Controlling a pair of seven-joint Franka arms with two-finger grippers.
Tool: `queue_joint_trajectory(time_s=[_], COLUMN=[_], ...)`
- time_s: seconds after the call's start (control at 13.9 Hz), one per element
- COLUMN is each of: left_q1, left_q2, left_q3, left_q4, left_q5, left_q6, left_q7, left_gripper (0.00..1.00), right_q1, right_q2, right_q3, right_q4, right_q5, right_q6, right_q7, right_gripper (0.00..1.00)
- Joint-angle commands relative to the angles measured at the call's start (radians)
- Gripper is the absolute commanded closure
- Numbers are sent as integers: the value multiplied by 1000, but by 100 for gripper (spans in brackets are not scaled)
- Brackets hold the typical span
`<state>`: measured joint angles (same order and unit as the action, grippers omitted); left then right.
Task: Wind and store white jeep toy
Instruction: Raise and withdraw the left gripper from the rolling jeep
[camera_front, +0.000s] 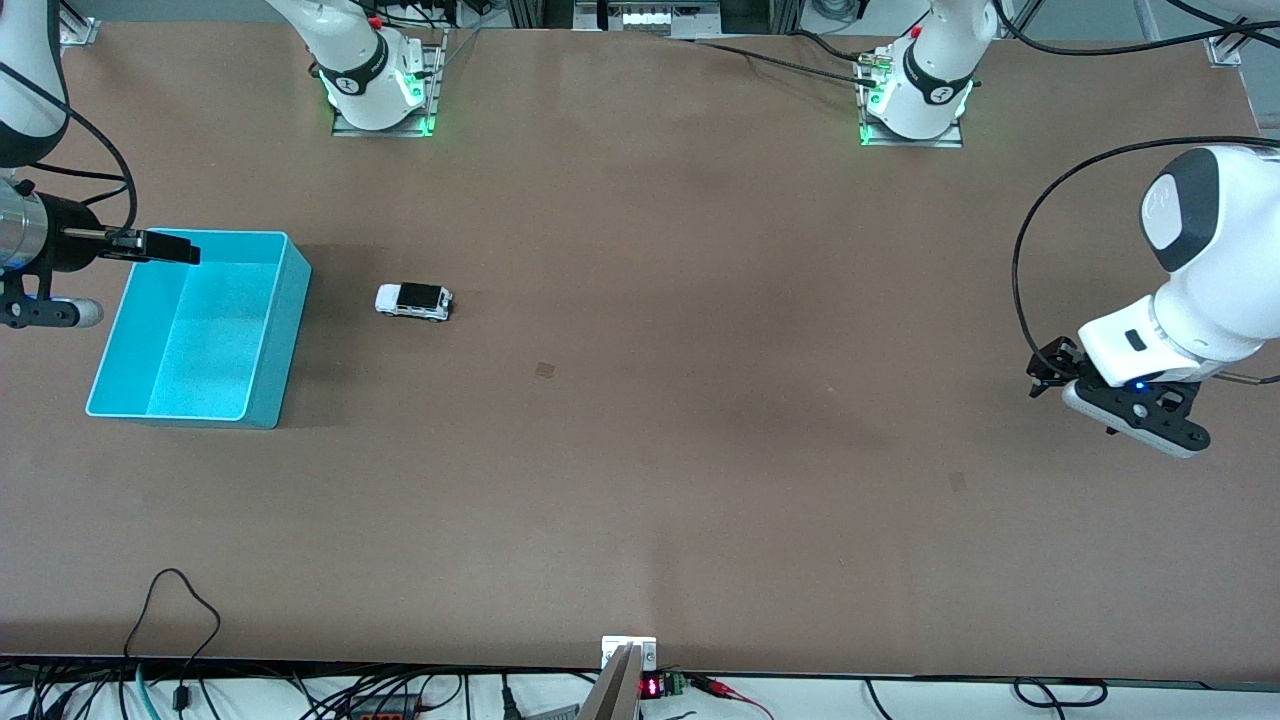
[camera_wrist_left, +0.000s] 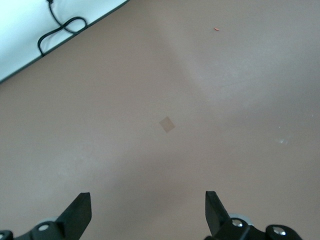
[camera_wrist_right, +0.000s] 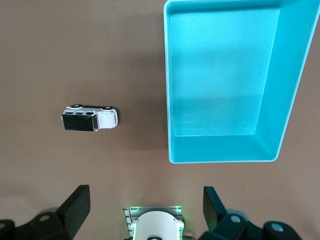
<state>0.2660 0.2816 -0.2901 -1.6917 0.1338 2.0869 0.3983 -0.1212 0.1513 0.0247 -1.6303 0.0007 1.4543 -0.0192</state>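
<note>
While both arms wait off to the sides, nothing sits between either pair of jaws. Seen from the left wrist view, the left gripper (camera_wrist_left: 148, 212) hangs over bare brown table (camera_wrist_left: 240, 100) at the left arm's end, its two black fingers (camera_wrist_left: 78, 215) spread wide apart and empty; a small pale square mark (camera_wrist_left: 167, 124) lies on the tabletop out ahead of the fingertips, and a black cable (camera_wrist_left: 60, 30) loops off the table's edge past that. In the right wrist view, the right gripper (camera_wrist_right: 145, 210) also stands with its jaws wide and holds nothing. Ahead of its fingers, off to one side, the white jeep toy (camera_wrist_right: 90, 118) rests on its wheels on the table, black roof up, well apart from the jaws. Beside the toy, ahead of the other finger, stands the cyan bin (camera_wrist_right: 222, 156). From the front view, the toy (camera_front: 414, 301) lies near the bin (camera_front: 270, 350), not touching it, toward the right arm's end, and the right gripper (camera_front: 165, 247) hovers over the bin's rim.
</note>
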Motion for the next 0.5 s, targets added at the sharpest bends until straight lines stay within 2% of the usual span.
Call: queue_joint_trajectory(time_s=[0.0, 0.29, 0.43], left_q1=[-13, -25, -60], left_q2=[-10, -30, -30], left_q3=[11, 23, 89], left_q4=[53, 125, 185], left_q5=[-23, -89, -106], left_q6=[-76, -162, -192], left_q7=[-135, -334, -351], left_gripper=[0, 0, 0], right_q1=[-8, 5, 3], right_q2=[-1, -12, -13], right_q3=[4, 4, 4], right_q4=[0, -19, -31], right_q5=[-4, -10, -5], right_q6=[-11, -5, 0], right_q7=[10, 12, 15], right_gripper=[0, 0, 0])
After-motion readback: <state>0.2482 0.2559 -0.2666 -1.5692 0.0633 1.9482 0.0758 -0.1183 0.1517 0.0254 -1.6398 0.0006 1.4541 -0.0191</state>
